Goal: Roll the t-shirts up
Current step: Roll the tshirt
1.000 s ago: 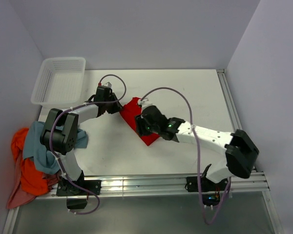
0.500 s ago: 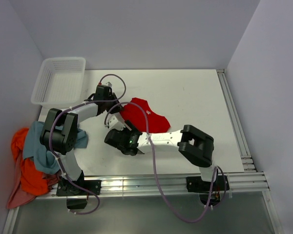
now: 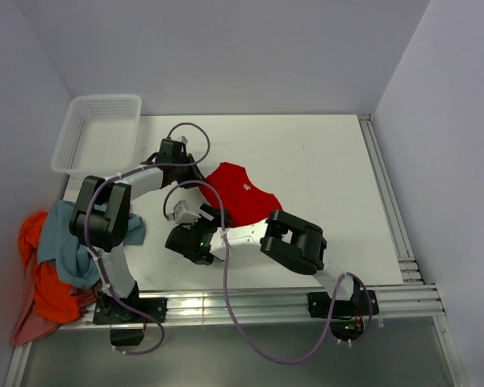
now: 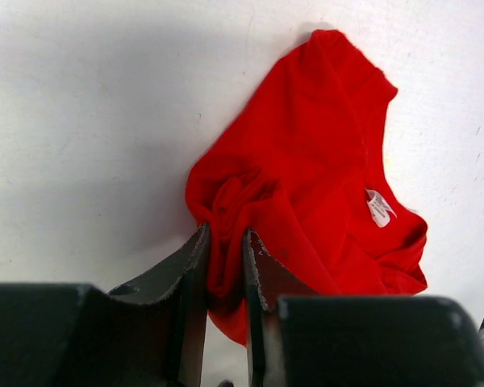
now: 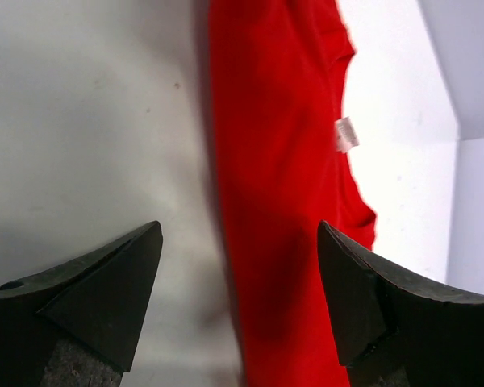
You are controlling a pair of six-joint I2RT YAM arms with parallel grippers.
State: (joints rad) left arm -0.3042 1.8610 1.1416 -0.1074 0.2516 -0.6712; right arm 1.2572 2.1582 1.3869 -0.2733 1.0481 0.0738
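Your left gripper (image 4: 224,235) pinches a bunched edge of the red t-shirt (image 3: 244,196) on the table (image 3: 331,161), while your right gripper (image 5: 239,234) hangs wide and empty, the shirt's length running ahead between its jaws.

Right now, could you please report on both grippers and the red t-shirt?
Left gripper shut on red t-shirt. Right gripper open, holding nothing. Other shirts piled far left.
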